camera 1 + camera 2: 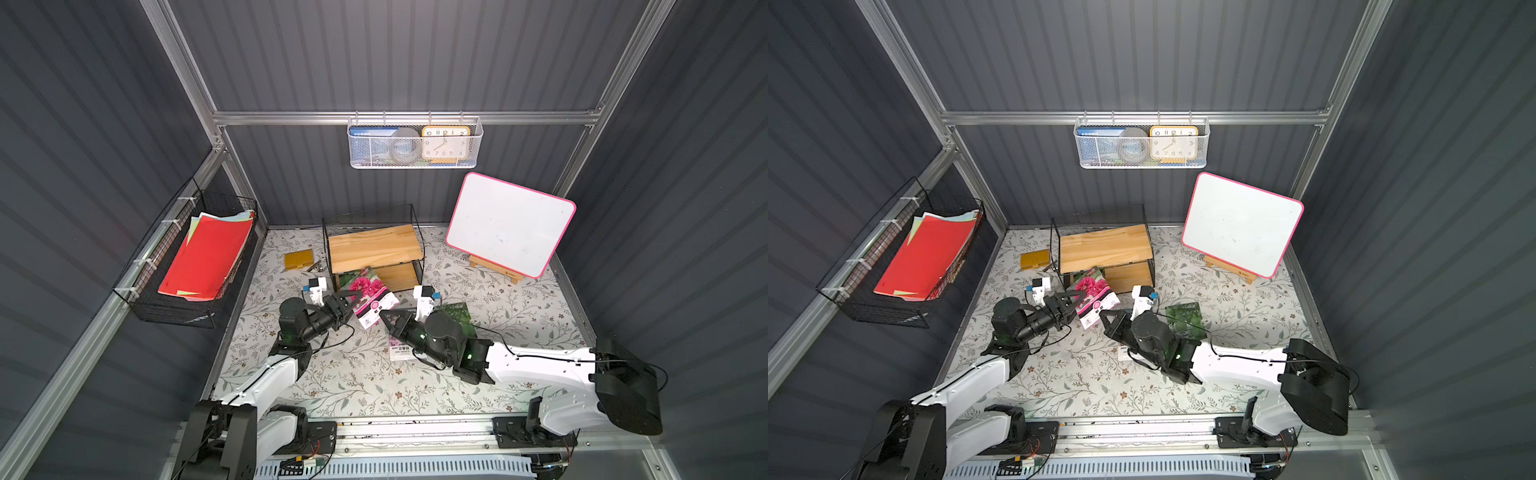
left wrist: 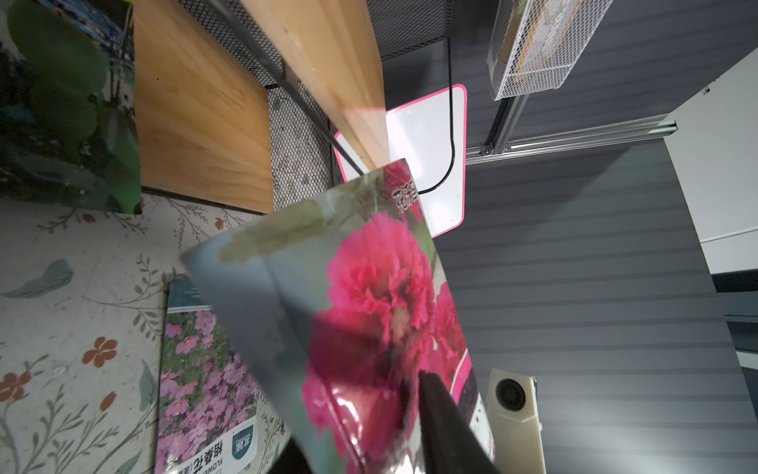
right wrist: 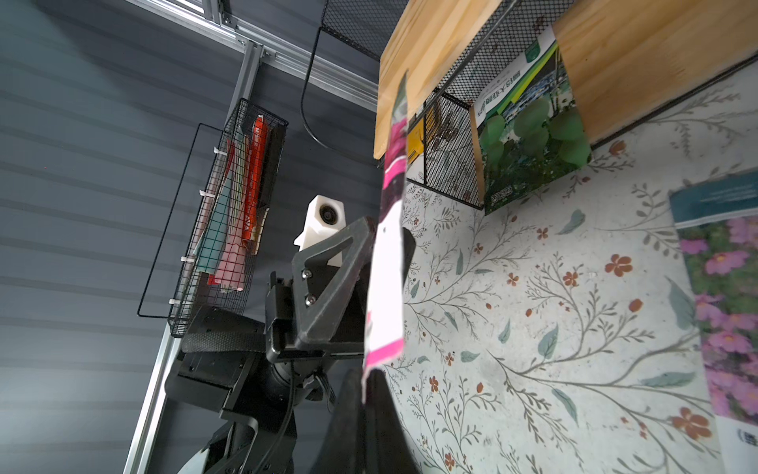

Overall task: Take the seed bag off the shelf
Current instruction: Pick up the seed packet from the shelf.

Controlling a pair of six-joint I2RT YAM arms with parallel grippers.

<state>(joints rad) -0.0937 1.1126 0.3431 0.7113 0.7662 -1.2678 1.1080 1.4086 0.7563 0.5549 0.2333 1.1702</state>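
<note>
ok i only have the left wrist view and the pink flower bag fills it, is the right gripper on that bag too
Observer: Yes. The right wrist view shows the right gripper shut on one end of the pink-flower seed bag.
Operator: any other bags lying on the table, i see one
Observer: Besides that purple-flower bag, a green-leaf seed bag lies on the table beside the right arm, seen in both top views.
</note>
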